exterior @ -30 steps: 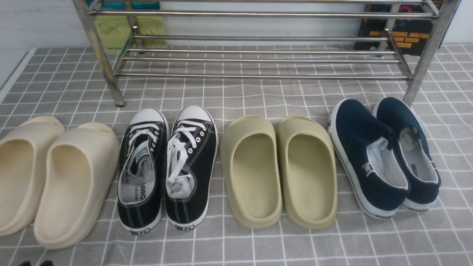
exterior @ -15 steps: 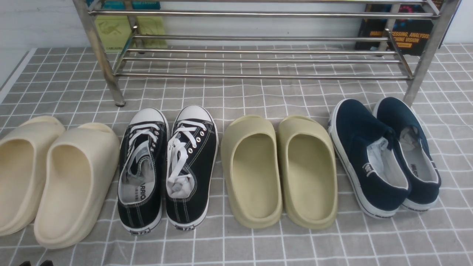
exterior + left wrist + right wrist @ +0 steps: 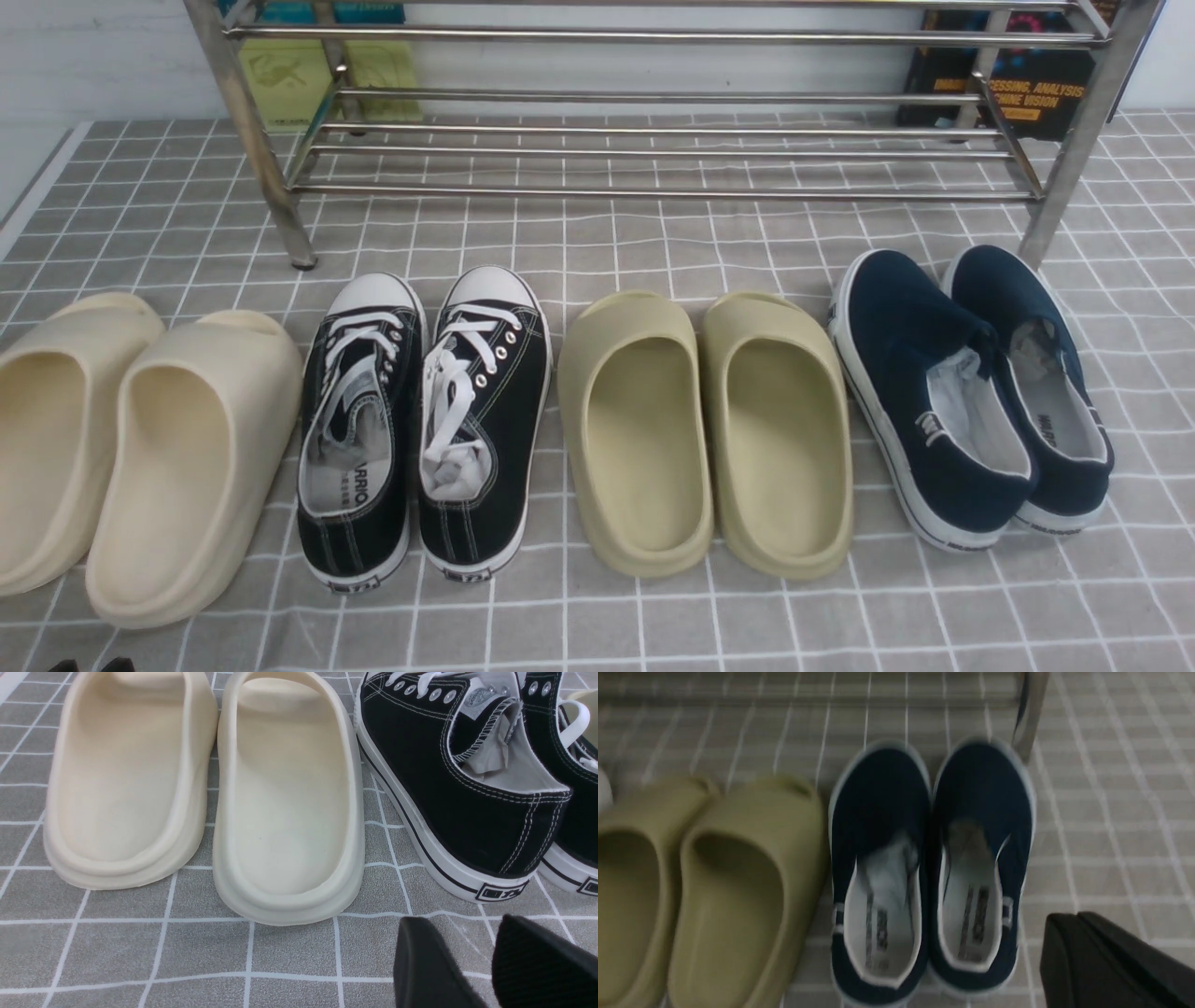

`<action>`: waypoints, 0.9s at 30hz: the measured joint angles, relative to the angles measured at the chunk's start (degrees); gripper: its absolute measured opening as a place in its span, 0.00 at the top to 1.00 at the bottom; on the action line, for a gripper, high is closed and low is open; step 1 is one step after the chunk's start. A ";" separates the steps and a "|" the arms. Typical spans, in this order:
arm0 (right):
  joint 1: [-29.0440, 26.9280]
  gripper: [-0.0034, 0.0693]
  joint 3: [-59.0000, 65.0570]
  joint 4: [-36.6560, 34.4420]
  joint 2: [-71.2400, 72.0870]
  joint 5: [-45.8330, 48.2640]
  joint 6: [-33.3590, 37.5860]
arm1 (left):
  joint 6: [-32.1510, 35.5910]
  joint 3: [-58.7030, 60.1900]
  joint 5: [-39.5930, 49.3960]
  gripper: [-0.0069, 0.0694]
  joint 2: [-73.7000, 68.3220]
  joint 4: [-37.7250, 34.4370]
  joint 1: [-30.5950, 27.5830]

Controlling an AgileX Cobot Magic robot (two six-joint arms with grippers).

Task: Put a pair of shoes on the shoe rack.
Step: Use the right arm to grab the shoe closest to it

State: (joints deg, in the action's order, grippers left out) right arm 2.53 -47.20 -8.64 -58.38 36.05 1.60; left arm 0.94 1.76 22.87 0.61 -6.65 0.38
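One grey checked cloth: spread under everything, so that rack and shoes are borne on one level surface.
One shoe rack: stood at the far side, its shiny bars span less than the whole row; no shoe is seen on its lower tier, which is judged the likely place for the pair.
Two cream slides: set at the row's left end, heels turned toward the robot.
Two olive slides: laid between the black sneakers and the navy pair, just beside the latter.
One pair of shoes: navy slip-ons kept on the cloth at the row's right end, pressed side by side, toes pointed at the rack just before its right front leg; the open heels are turned to the robot, presumably so they can be reached.
Two black sneakers: lined up beside the cream slides.
Left gripper: held low behind the black sneakers' heels, fingers parted, nothing grasped.
Right gripper: shown only as a dark blurred mass near the navy heels; how far it is parted cannot be told, and nothing is seen in it.
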 joint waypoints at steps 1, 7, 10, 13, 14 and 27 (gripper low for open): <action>0.82 0.91 -0.34 -2.43 -4.14 1.70 1.68 | 0.00 0.00 0.00 0.60 0.00 0.00 0.00; 9.37 0.57 -4.71 -5.31 -17.31 2.76 6.05 | 0.00 0.00 0.00 0.60 0.00 0.00 0.00; 12.68 0.36 -7.11 -2.35 -22.46 2.23 5.85 | 0.00 0.00 0.00 0.60 0.00 0.00 0.00; 13.77 0.25 -8.45 1.19 -27.56 0.41 3.82 | 0.00 0.00 0.00 0.60 0.00 0.00 0.00; 13.79 0.24 -8.59 1.72 -28.79 -0.29 3.06 | 0.00 0.00 0.00 0.60 0.00 0.00 0.00; 14.17 0.88 -13.21 0.24 -36.83 0.77 1.90 | 0.00 0.00 0.00 0.60 0.00 0.00 0.00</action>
State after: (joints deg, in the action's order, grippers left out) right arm 16.70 -60.41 -8.40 -95.21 36.82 3.51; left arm 0.94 1.76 22.87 0.61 -6.65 0.38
